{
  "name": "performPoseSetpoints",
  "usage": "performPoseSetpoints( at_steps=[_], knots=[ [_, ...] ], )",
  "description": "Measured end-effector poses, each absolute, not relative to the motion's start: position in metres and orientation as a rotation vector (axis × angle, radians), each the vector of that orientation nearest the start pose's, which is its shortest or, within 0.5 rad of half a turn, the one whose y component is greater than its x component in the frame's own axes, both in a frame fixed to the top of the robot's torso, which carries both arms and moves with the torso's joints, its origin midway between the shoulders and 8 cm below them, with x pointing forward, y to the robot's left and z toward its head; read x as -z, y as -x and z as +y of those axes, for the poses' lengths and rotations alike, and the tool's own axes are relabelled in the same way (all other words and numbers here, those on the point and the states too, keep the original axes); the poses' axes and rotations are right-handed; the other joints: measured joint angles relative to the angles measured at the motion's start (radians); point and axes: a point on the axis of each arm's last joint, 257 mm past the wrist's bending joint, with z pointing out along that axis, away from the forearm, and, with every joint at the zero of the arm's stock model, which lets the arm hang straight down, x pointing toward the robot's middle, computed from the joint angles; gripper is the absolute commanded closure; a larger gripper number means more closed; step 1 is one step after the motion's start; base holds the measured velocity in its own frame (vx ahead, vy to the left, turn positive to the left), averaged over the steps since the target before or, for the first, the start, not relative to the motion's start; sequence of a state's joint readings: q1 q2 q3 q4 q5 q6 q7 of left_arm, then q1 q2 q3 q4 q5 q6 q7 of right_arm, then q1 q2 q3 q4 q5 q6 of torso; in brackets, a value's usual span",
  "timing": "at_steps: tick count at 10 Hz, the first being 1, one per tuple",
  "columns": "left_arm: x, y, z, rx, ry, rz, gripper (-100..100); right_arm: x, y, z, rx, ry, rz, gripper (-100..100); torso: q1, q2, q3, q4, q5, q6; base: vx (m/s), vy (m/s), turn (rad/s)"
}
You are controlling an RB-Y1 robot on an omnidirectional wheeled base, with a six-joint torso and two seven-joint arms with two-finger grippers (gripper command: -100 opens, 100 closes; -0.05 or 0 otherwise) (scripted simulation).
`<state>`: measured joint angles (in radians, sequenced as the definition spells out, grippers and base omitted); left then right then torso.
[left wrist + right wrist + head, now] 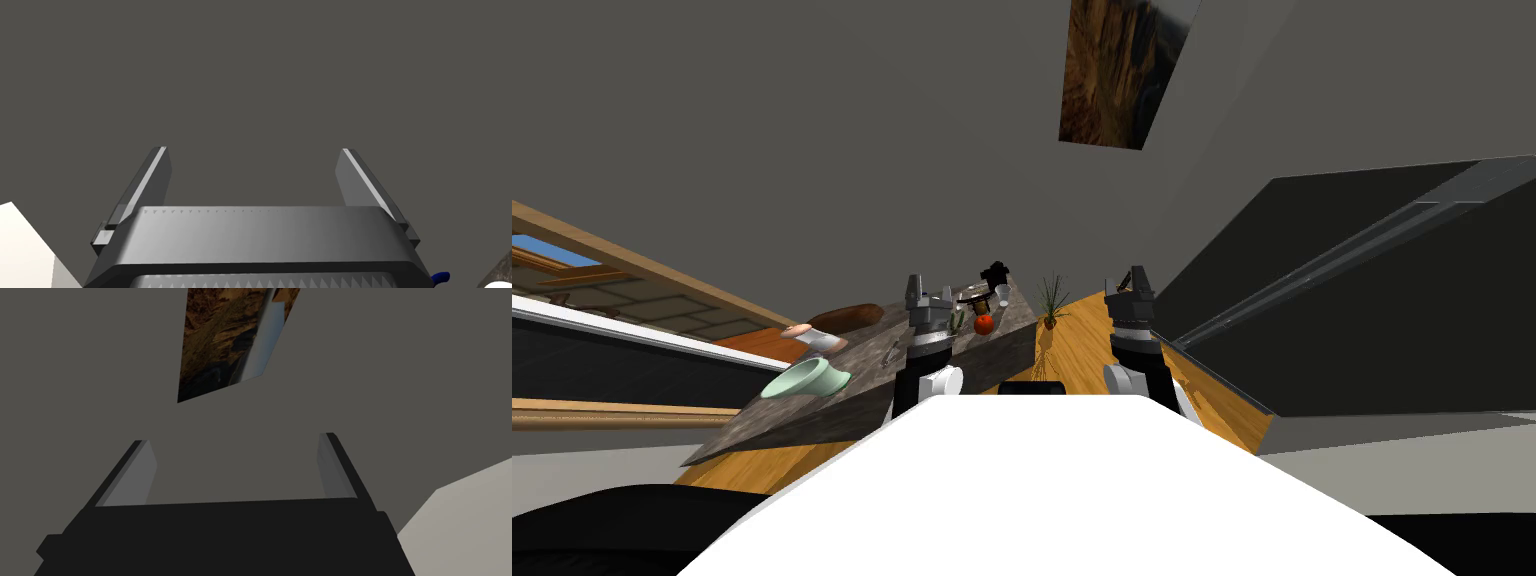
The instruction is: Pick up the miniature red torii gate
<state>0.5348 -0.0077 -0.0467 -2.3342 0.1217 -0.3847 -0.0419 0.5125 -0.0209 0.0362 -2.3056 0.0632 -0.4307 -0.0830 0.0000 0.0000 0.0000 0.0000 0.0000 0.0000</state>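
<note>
The left hand (930,292) is hanging wide open near the long mottled grey stone tabletop (862,362); the right hand (1130,280) is gaping wide, further right.

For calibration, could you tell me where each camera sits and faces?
Head: atop, looking down-forward over the table; left tool and right tool show.
Left wrist: on that hand, facing the grey wall along the open left tool.
Right wrist: likewise, facing the picture along the open right tool.
Shared: head and right wrist see the picture.

table (812,415) at left | bowl (805,379) on table's near end | plant (1052,301) on floor (1082,350) right of table's far end
</note>
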Motion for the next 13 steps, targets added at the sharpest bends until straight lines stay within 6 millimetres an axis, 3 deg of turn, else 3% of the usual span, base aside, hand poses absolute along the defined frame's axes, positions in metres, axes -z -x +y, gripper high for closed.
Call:
performPoseSetpoints(
  at_steps=[6, 13],
  knots=[
    [0.018, -0.365, 0.310, 1.333, 0.874, 0.737, -100, -0.017, -0.352, -0.261, -1.357, -0.688, 0.683, 0, -0.002, 0.003, 0.001, 0.001, -0.001, 0.000, -0.037, -0.038, -0.011],
    [0.067, -0.370, 0.387, 1.218, 1.062, 0.857, -100, -0.017, -0.352, -0.261, -1.357, -0.688, 0.683, 0, -0.002, 0.002, 0.001, 0.000, -0.001, 0.000, -0.024, -0.046, -0.060]
  ],
)
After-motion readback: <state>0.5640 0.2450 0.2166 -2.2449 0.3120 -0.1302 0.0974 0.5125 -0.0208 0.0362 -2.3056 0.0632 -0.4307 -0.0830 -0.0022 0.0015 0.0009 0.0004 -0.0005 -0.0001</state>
